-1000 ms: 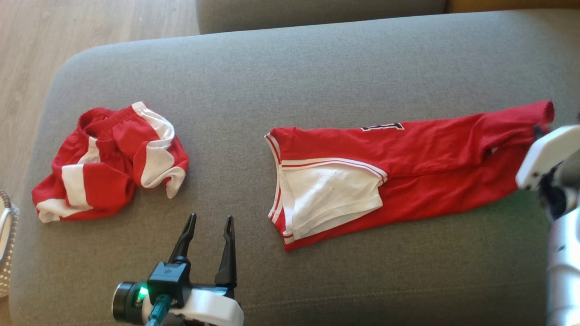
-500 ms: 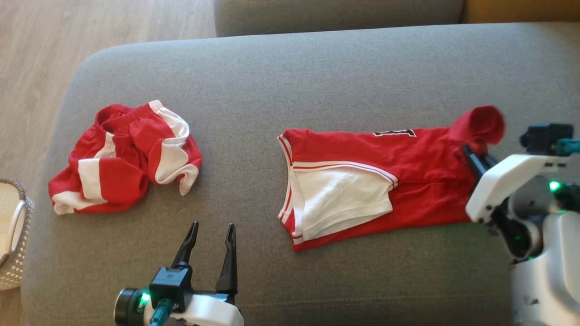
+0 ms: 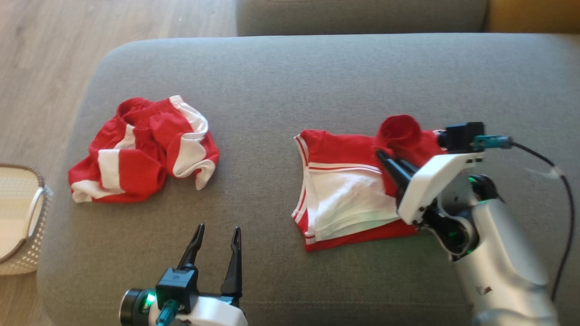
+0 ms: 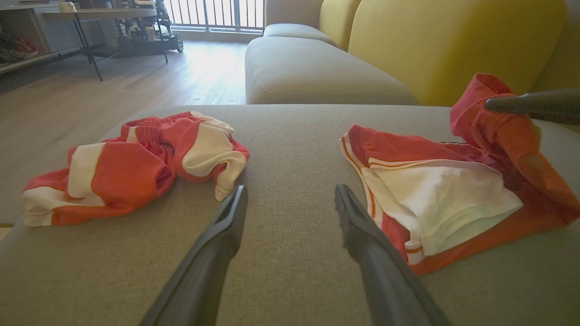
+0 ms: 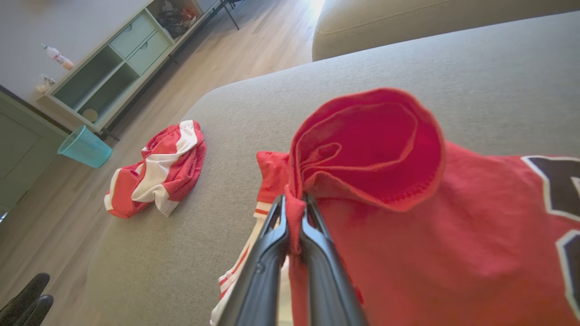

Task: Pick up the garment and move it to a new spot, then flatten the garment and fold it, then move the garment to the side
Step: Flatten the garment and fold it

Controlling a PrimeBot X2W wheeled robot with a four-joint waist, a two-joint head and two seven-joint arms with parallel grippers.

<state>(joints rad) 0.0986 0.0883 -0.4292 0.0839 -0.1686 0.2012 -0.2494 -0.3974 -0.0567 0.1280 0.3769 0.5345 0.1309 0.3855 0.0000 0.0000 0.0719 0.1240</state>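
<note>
The garment (image 3: 337, 147), a red jersey with white trim, lies on the grey sofa seat (image 3: 290, 77) right of centre. My right gripper (image 3: 381, 155) is shut on its red end, which is lifted and curled over the rest of the cloth. The right wrist view shows the right gripper (image 5: 292, 200) pinching a rolled red fold of the garment (image 5: 408, 253). My left gripper (image 3: 217, 227) stands open near the seat's front, touching nothing. In the left wrist view the left gripper (image 4: 291, 190) points between the garment (image 4: 435, 203) and a crumpled pair of red and white shorts (image 4: 136, 167).
The crumpled shorts (image 3: 145, 151) lie at the seat's left. A woven basket (image 3: 20, 226) stands on the floor off the left edge. Another grey cushion (image 3: 362, 16) sits behind, with a yellow backrest (image 4: 453, 40). A teal bin (image 5: 84, 146) stands by a shelf unit (image 5: 113, 54).
My right gripper has carried the garment's far right end leftward over the body, halving its length. The camera has shifted, sliding the scene rightward. The left gripper has stayed put.
</note>
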